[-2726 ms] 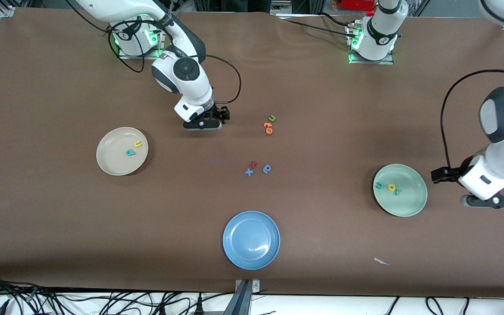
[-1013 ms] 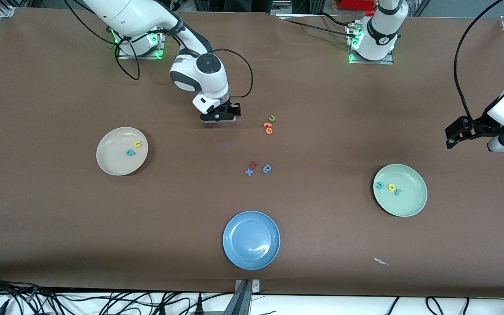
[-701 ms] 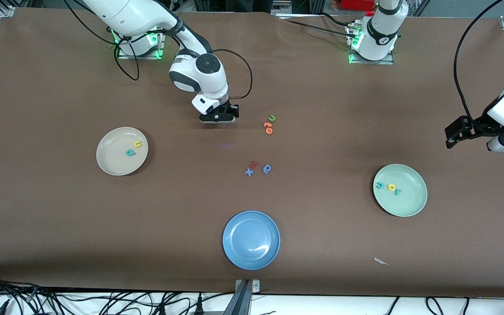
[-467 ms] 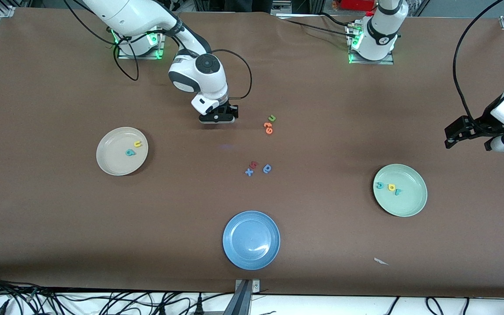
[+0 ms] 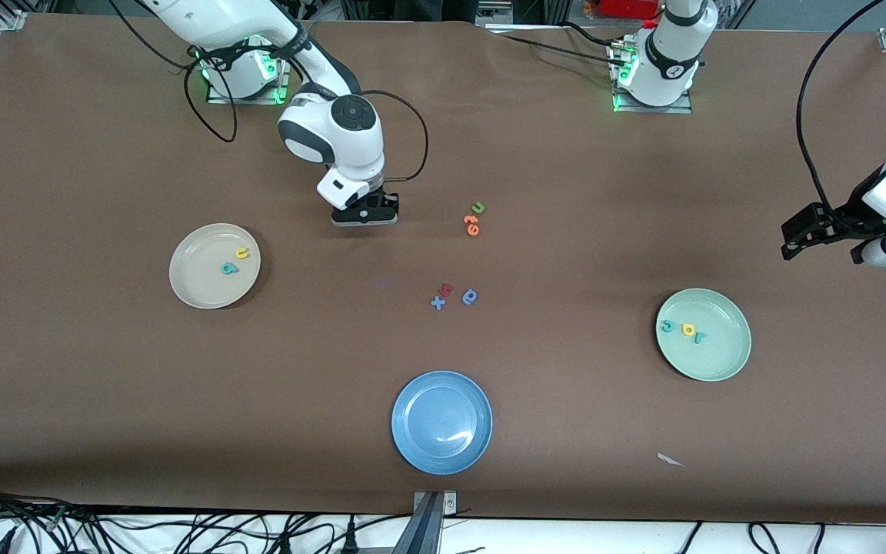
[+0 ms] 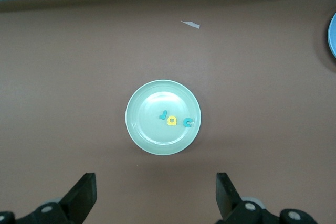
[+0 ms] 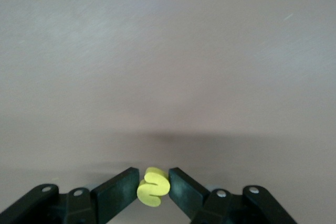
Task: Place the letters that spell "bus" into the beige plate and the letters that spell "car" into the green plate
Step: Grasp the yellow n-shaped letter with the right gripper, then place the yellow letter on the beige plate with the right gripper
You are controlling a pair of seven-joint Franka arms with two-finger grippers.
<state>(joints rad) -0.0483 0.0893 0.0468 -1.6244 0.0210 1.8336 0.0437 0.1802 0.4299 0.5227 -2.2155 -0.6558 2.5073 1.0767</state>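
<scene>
Overhead, brown table [image 5: 104, 400]; right pincer [image 7: 153, 190] grasping yellow "s" [image 7: 153, 185] (left pincer [image 6: 156, 198] released).

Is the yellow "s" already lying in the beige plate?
No: the right gripper is shut on the yellow "s"; it is not in the beige plate.

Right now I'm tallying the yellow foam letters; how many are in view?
3. A yellow "u" lies in the beige plate, a yellow "a" in the green plate, and a yellow "s" sits pinched in the right gripper jaws. None seem hidden.
</scene>
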